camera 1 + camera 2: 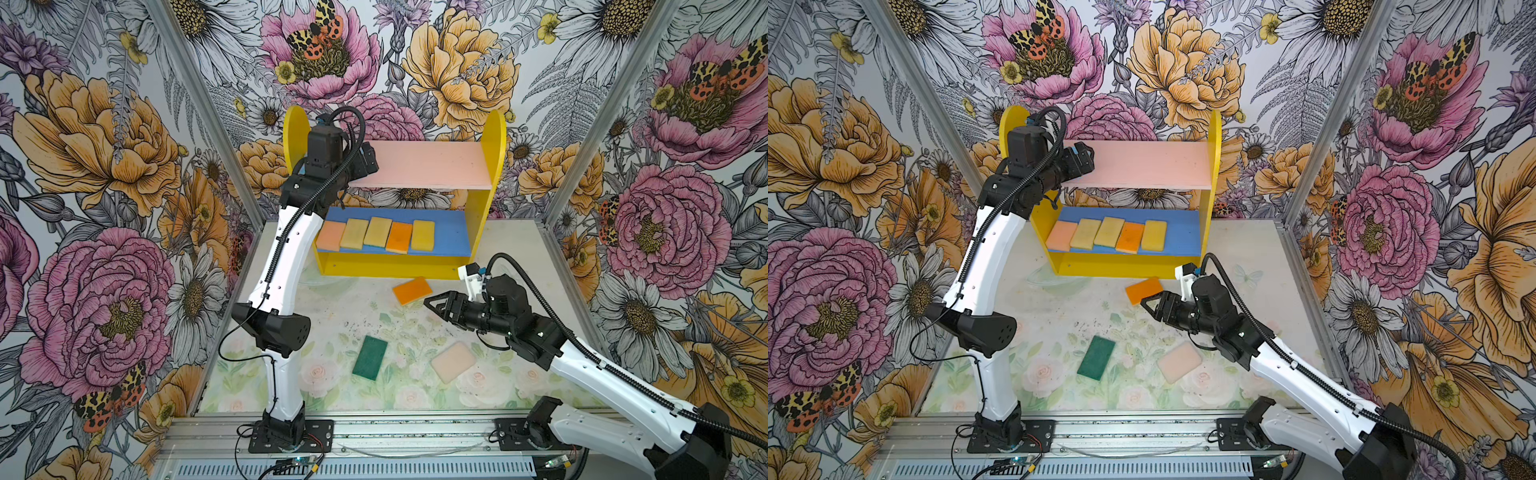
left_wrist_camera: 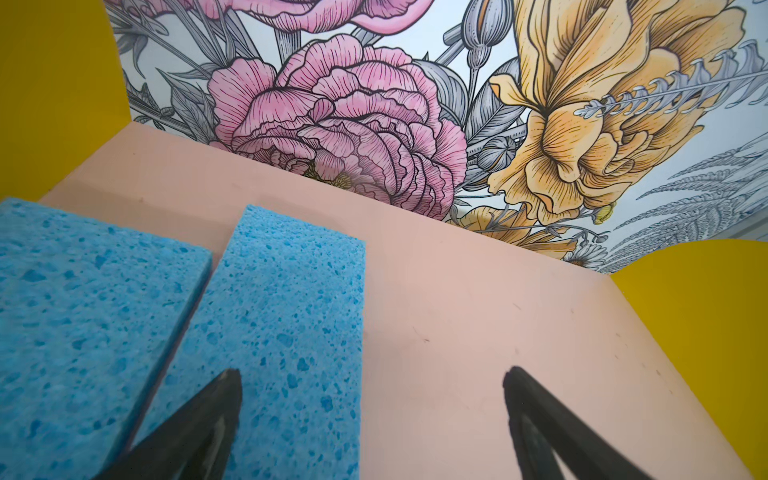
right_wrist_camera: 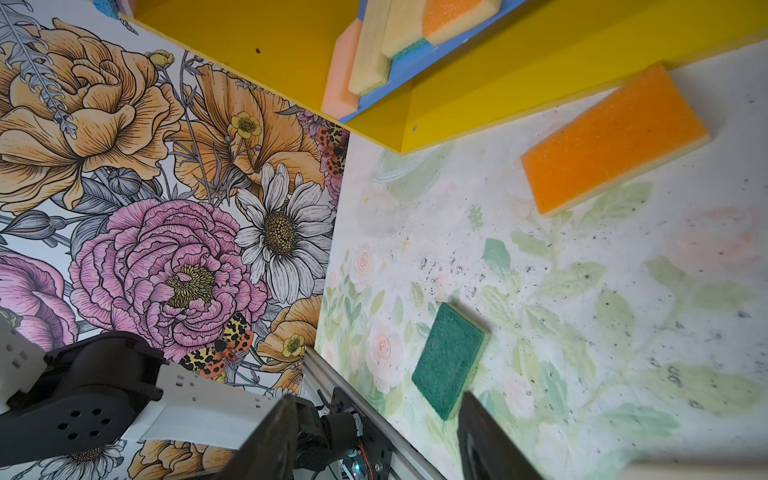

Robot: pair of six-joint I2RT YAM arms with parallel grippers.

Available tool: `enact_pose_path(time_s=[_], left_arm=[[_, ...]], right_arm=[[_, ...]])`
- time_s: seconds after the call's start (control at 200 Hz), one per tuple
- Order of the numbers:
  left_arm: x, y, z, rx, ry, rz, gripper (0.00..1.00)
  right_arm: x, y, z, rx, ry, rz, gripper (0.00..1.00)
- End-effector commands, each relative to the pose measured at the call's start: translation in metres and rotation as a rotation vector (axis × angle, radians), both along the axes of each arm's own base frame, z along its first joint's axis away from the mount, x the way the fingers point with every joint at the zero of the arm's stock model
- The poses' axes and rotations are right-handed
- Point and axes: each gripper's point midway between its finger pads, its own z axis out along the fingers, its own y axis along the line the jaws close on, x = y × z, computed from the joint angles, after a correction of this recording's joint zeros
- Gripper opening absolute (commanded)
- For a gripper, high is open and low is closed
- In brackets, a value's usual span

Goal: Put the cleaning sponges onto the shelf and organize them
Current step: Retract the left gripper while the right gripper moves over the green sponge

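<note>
Sponges (image 1: 377, 231) mostly shelved, three to go.

Top views: the shelf (image 1: 496, 153) stands ctr frame against the back wall. Five sponges (peach-pink, yellow, yellow, orange, yellow) sit in a row on its blue lower board (image 1: 453, 239). Three lie loose on the table (image 1: 332, 299): an orange sponge (image 1: 412, 290) just below the shelf's base, a green sponge (image 1: 370, 358) lower ctr, and a peach sponge (image 1: 453, 362) to its right. The left gripper (image 1: 368, 160) reaches over the left end of the pink upper board (image 1: 432, 164). The right gripper (image 1: 434, 304) hangs right of ctr, near the orange sponge.

Left wrist view: two blue sponges (image 2: 83, 324) lie flat side by side on the pink board w/ a narrow gap btwn them. The left gripper's jaws are spread wide and grip nothing. One finger (image 2: 216, 399) crosses over the nearer blue sponge; contact can't be told. Est. tally: seven shelved.

Right wrist view: the right gripper's jaws are part-open and empty above the table. The green sponge is near one finger, ungripped. The orange sponge is well apart from the jaws, just beside the shelf's yellow base.
</note>
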Motion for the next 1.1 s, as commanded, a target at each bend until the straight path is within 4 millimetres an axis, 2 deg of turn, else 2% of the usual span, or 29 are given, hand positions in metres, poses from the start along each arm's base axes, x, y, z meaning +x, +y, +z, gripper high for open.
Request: enact_pose_path(time_s=[0.0, 0.12, 0.225, 0.315, 0.38, 0.505, 0.56, 0.58, 0.665, 0.745, 0.84, 0.93, 1.0, 1.095], left_arm=[[-0.001, -0.015, -0.004, -0.028, 0.012, -0.041, 0.99], [-0.005, -0.022, -0.006, -0.026, 0.024, -0.052, 0.99], [-0.01, -0.021, 0.003, -0.038, 0.007, -0.053, 0.99], [-0.019, -0.019, 0.022, -0.054, -0.032, -0.062, 0.99], [-0.029, -0.017, 0.043, -0.071, -0.078, -0.076, 0.99], [-0.062, -0.012, 0.084, -0.096, -0.162, -0.107, 0.99], [-0.075, -0.011, 0.09, -0.093, -0.171, -0.116, 0.99], [-0.092, -0.004, 0.106, -0.102, -0.202, -0.115, 0.99], [-0.122, -0.003, 0.107, -0.088, -0.197, -0.133, 0.99], [-0.15, -0.003, 0.089, -0.065, -0.154, -0.153, 0.99], [-0.182, 0.006, 0.05, -0.095, -0.084, -0.155, 0.99], [-0.215, 0.02, 0.0, -0.171, -0.019, -0.148, 0.99], [-0.239, 0.032, -0.047, -0.205, 0.055, -0.124, 0.99], [-0.267, 0.045, -0.1, -0.254, 0.139, -0.103, 0.99]], right_arm=[[0.003, -0.003, 0.005, 0.006, -0.029, -0.008, 0.63], [0.003, -0.003, 0.004, 0.004, -0.029, -0.013, 0.62], [0.003, -0.003, 0.004, 0.005, -0.027, -0.009, 0.62], [0.002, -0.002, 0.004, 0.006, -0.028, -0.004, 0.62], [0.001, -0.002, 0.003, 0.004, -0.025, -0.001, 0.63], [0.001, -0.001, 0.004, 0.001, -0.035, 0.014, 0.62], [0.0, 0.001, 0.002, -0.004, -0.033, 0.025, 0.62], [0.0, 0.001, 0.002, -0.006, -0.034, 0.029, 0.63], [0.001, 0.007, -0.004, -0.019, -0.022, 0.056, 0.63], [0.0, 0.019, -0.02, -0.046, 0.041, 0.115, 0.63], [-0.005, 0.037, -0.042, -0.102, 0.104, 0.168, 0.63], [-0.008, 0.053, -0.068, -0.174, 0.146, 0.181, 0.63], [-0.021, 0.073, -0.091, -0.232, 0.184, 0.213, 0.63], [-0.028, 0.085, -0.124, -0.308, 0.244, 0.199, 0.63]])
